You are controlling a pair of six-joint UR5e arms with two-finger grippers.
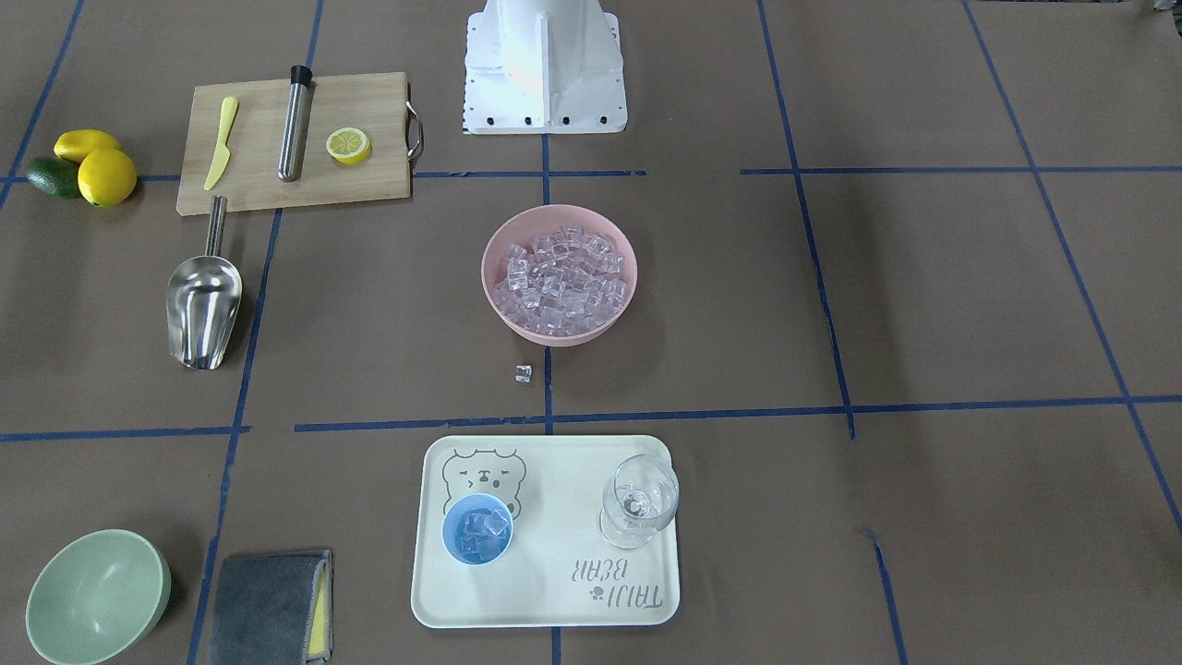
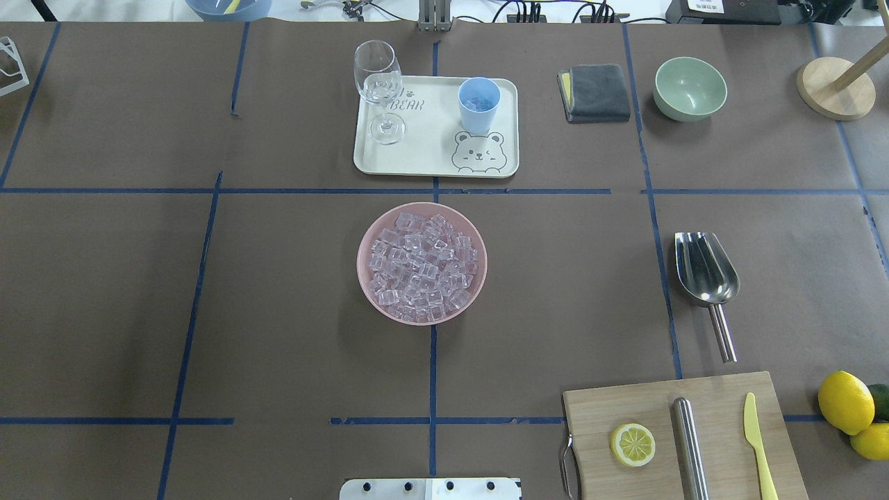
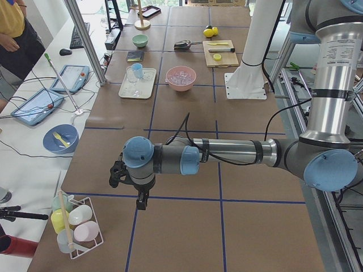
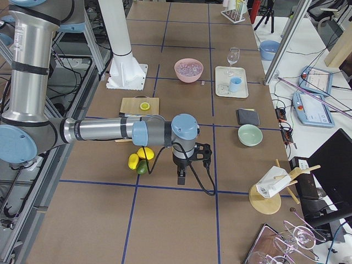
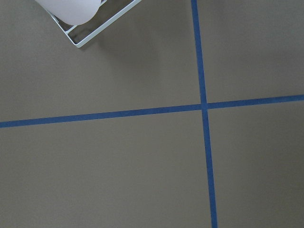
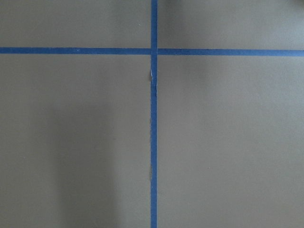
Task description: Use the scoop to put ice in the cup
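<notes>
The ice [image 1: 560, 277] fills a pink bowl [image 2: 367, 239] at the table's middle. One loose cube [image 1: 523, 373] lies on the table beside the bowl. The light-blue cup [image 1: 477, 529] stands on the cream tray [image 1: 554, 600] with a few cubes in it; it also shows in the overhead view [image 2: 478, 104]. The silver scoop [image 1: 201, 300] lies empty on the table, also in the overhead view [image 2: 707, 278]. My left gripper [image 3: 140, 199] hangs over the table's far left end. My right gripper [image 4: 181, 177] hangs over the right end, past the lemons. I cannot tell whether either is open or shut.
A wooden board [image 1: 268, 180] carries a steel tube [image 1: 295, 120], a lemon half [image 1: 348, 145] and a yellow knife [image 1: 220, 143]. A stemmed glass [image 1: 639, 503] shares the tray. A green bowl [image 1: 97, 596], a grey cloth [image 1: 268, 605] and lemons [image 1: 97, 166] lie nearby.
</notes>
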